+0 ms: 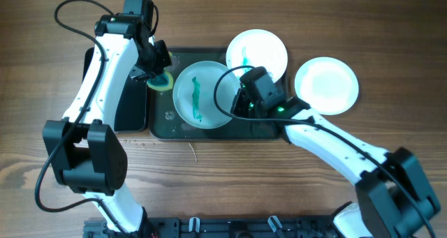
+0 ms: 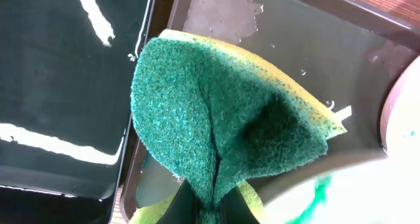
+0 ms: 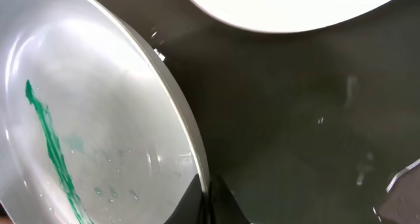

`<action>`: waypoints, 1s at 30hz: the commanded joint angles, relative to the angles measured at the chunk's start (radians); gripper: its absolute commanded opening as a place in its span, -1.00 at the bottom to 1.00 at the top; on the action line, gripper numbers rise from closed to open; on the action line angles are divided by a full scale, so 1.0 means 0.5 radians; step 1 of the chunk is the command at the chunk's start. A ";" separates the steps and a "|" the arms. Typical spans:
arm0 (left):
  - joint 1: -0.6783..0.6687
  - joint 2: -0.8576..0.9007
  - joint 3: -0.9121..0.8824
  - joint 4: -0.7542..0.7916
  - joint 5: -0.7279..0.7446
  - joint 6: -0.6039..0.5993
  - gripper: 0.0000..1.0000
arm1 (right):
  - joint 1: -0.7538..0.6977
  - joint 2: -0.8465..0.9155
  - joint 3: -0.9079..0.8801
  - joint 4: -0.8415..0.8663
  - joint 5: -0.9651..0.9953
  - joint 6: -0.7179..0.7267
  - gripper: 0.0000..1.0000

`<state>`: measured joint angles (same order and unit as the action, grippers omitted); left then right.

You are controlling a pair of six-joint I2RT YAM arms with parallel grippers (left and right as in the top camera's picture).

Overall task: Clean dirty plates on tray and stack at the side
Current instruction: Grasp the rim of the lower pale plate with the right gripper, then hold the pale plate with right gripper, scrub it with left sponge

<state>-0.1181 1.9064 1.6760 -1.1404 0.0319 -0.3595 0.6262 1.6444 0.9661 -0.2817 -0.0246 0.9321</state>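
Green-and-yellow sponge clamped in my left gripper, my right gripper pinches the four-o'clock rim of the teal-smeared pale round plate.

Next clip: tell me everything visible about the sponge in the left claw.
The sponge has a rough dark green scouring face over a yellow foam layer. It is folded on itself, green side out, and pinched at the fold by the left claw. It sits over the left end of the tray, next to the rim of the smeared plate. It hangs clear of the tray; whether it touches the plate cannot be told.
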 commanded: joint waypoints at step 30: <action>-0.054 0.012 -0.213 0.167 0.153 0.025 -0.92 | -0.275 0.597 0.353 0.025 -0.548 -0.767 -0.50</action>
<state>-0.1234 1.9064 1.5921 -1.0786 0.0776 -0.3595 0.5167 1.9190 1.1198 -0.2939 -0.1886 0.6643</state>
